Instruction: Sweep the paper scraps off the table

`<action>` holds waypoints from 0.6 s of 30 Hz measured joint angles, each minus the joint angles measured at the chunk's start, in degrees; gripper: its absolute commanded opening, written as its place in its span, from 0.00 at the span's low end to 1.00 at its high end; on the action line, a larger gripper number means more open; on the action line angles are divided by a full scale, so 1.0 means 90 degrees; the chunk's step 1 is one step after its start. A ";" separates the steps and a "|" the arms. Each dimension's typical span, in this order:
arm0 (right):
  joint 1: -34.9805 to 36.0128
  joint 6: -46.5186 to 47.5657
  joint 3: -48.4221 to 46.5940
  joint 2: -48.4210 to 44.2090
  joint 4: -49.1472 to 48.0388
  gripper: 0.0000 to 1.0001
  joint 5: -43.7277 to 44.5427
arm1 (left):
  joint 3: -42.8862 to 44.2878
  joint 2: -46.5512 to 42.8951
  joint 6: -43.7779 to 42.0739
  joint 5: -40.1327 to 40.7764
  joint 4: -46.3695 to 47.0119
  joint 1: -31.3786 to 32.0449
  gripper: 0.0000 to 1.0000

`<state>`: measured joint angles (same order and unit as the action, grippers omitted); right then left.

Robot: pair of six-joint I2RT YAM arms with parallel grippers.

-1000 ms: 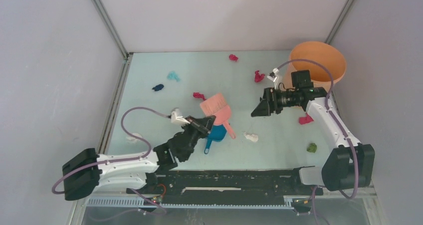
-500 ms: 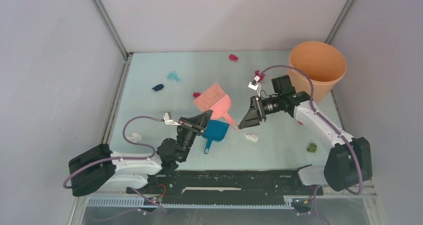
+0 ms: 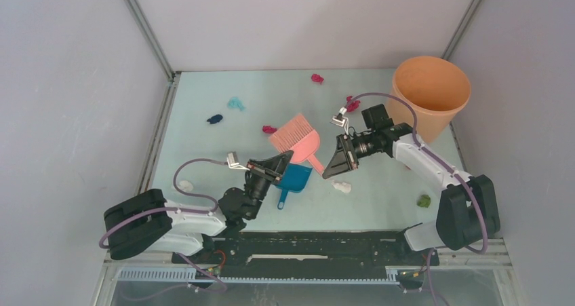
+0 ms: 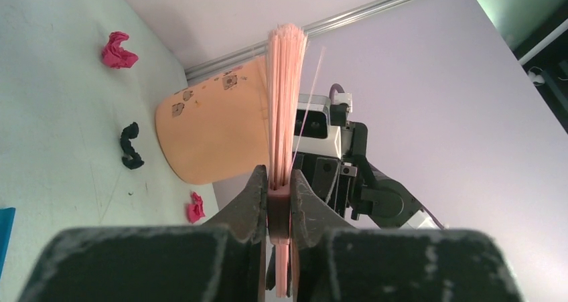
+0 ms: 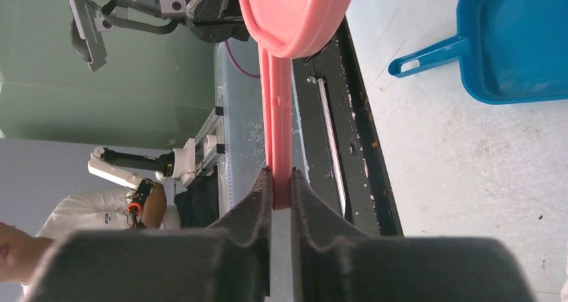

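Observation:
The pink hand brush [image 3: 297,135] hangs over the mint-green table [image 3: 217,157], held at both ends. My left gripper [image 3: 281,160] [image 4: 279,178] is shut on the brush's head, bristles [image 4: 287,81] pointing away. My right gripper [image 3: 325,172] [image 5: 281,175] is shut on the tip of the brush handle [image 5: 276,114]. Paper scraps lie scattered: magenta [image 3: 316,78], magenta [image 3: 352,104], magenta [image 3: 270,129], teal [image 3: 235,104], navy [image 3: 215,119], white [image 3: 342,186] and olive [image 3: 424,200]. The blue dustpan [image 3: 293,178] [image 5: 509,41] lies flat below the brush.
An orange pot [image 3: 432,92] [image 4: 214,128] stands at the back right corner. Grey walls close in the table on three sides. A black rail [image 3: 305,243] with both arm bases runs along the near edge. Another white scrap [image 3: 183,185] lies near the left edge.
My right arm swung in from the right towards the brush and its open jaws closed on the handle's tip. The left gripper kept its hold while the brush shifted slightly.

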<state>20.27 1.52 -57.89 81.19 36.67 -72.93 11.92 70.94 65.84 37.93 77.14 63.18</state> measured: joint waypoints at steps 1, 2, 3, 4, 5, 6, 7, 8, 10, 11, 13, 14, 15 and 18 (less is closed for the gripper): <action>0.0000 0.0036 -0.0005 0.0000 0.0070 0.00 -0.0051 | 0.0000 0.0017 -0.0007 -0.0017 0.0034 -0.0002 0.10; 0.0000 0.0085 -0.0012 0.0000 0.0121 0.00 -0.0087 | 0.0000 0.0036 -0.0012 -0.0046 0.0073 -0.0010 0.28; -0.0005 0.0146 -0.0017 0.0000 0.0177 0.00 -0.0109 | 0.0000 0.0051 -0.0029 -0.0078 0.0109 -0.0012 0.48; -0.0022 0.0223 -0.0024 0.0000 0.0233 0.00 -0.0117 | 0.0000 0.0063 -0.0034 -0.0104 0.0112 -0.0015 0.62; -0.0041 0.0308 -0.0029 -0.0002 0.0272 0.00 -0.0092 | 0.0000 0.0075 -0.0078 -0.0141 0.0087 -0.0022 0.69; -0.0068 0.0423 -0.0051 -0.0005 0.0350 0.00 0.0039 | 0.0000 0.0078 -0.0070 -0.0236 0.0027 -0.0029 0.72; -0.0104 0.0580 -0.0083 -0.0005 0.0474 0.00 0.0197 | 0.0000 0.0051 -0.0017 -0.0357 -0.0085 -0.0041 0.73; -0.0138 0.0782 -0.0141 -0.0010 0.0651 0.00 0.0454 | 0.0000 -0.0012 -0.0022 -0.0464 -0.0243 -0.0041 0.74; -0.0223 0.1367 -0.0352 -0.0015 0.1115 0.00 0.1008 | -0.0002 -0.0435 -0.0046 -0.0797 -0.1064 -0.0041 0.73; -0.0262 0.1608 -0.0447 -0.0032 0.1294 0.00 0.1202 | -0.0002 -0.0748 -0.0134 -0.0942 -0.1559 -0.0041 0.74; -0.0374 0.2191 -0.0641 -0.0124 0.1719 0.00 0.1753 | 0.0143 -0.1712 -0.0546 -0.1231 -0.3191 -0.0032 0.74; -0.0440 0.2501 -0.0714 -0.0194 0.1960 0.00 0.2013 | 0.0296 -0.2055 -0.0777 -0.1302 -0.3842 -0.0022 0.74; -0.0488 0.2798 -0.0765 -0.0270 0.2205 0.00 0.2273 | 0.0617 -0.2443 -0.1137 -0.1416 -0.4772 -0.0007 0.74; -0.0529 0.3609 -0.0826 -0.0452 0.2924 0.00 0.3014 | 0.1659 -0.3152 -0.2276 -0.1744 -0.6761 0.0019 0.75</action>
<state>15.51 34.00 -65.32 77.12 62.98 -45.80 26.85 42.57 45.36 22.24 16.29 63.35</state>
